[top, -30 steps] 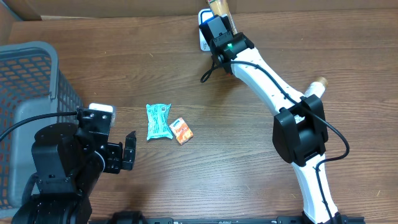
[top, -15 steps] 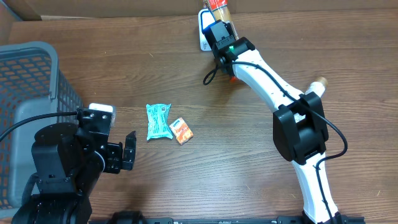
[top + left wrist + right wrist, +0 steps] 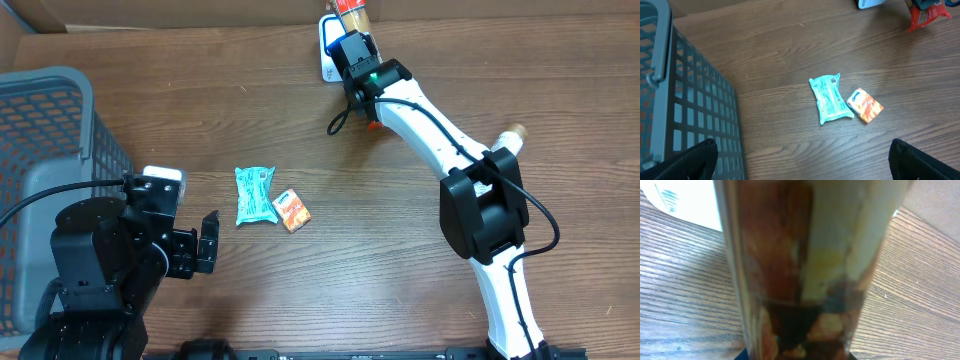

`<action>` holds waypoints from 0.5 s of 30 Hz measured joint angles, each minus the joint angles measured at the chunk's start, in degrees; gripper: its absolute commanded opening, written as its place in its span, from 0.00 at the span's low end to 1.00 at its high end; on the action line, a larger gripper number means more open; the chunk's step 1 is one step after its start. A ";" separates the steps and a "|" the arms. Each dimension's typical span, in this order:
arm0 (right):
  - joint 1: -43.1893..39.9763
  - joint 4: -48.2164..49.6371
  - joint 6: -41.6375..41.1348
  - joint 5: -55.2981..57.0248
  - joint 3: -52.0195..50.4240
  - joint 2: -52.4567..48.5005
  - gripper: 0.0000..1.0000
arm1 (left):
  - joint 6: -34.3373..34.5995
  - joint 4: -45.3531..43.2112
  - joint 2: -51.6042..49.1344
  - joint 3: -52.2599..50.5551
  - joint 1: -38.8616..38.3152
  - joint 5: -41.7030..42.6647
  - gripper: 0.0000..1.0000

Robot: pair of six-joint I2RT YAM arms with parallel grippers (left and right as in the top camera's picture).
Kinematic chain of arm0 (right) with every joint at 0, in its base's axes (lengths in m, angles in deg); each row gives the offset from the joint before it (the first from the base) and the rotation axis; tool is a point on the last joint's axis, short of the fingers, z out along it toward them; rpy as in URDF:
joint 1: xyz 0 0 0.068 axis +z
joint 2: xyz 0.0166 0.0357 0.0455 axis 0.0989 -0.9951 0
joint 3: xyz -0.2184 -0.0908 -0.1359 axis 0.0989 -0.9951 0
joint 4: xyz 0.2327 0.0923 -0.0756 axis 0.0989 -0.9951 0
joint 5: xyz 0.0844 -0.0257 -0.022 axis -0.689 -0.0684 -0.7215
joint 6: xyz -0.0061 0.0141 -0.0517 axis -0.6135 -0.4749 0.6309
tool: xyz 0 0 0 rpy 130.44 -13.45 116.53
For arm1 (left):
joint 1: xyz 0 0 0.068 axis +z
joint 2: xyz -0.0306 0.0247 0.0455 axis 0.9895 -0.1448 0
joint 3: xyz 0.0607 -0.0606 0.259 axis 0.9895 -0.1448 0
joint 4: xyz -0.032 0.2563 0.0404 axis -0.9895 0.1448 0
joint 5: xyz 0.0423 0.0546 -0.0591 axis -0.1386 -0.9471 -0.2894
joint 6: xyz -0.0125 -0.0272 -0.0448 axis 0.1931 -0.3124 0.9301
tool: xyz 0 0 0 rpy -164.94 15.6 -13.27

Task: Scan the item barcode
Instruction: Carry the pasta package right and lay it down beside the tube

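Note:
My right gripper (image 3: 352,38) is shut on a tall brown and tan snack packet (image 3: 350,10) at the far edge of the table. It holds the packet over a white scanner (image 3: 327,55). The packet (image 3: 795,270) fills the right wrist view, and the scanner (image 3: 687,202) shows white behind it at upper left. A teal packet (image 3: 255,194) and a small orange box (image 3: 291,210) lie side by side mid-table. My left gripper (image 3: 205,243) hangs open and empty near the front left, with the teal packet (image 3: 830,98) and the orange box (image 3: 865,105) ahead of it.
A grey mesh basket (image 3: 55,120) stands at the left edge, close to my left arm. The held packet's red end shows under my right arm, near the scanner. A tan object (image 3: 512,135) sits by the right arm's elbow.
My right gripper has shifted slightly with the packet over the scanner. The left arm and the items on the table have not moved.

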 measured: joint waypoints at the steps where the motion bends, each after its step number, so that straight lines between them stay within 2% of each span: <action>1: 0.00 -0.13 0.00 0.02 0.00 0.00 0.03 | 0.00 0.00 0.00 0.00 0.00 0.00 1.00; 10: 0.24 -6.51 -0.90 -1.95 0.02 0.04 0.03 | 0.00 0.00 0.00 0.00 0.00 0.00 1.00; 15: 0.28 -14.60 -4.35 -7.13 0.09 2.08 0.03 | 0.02 0.02 0.00 0.00 0.00 0.00 1.00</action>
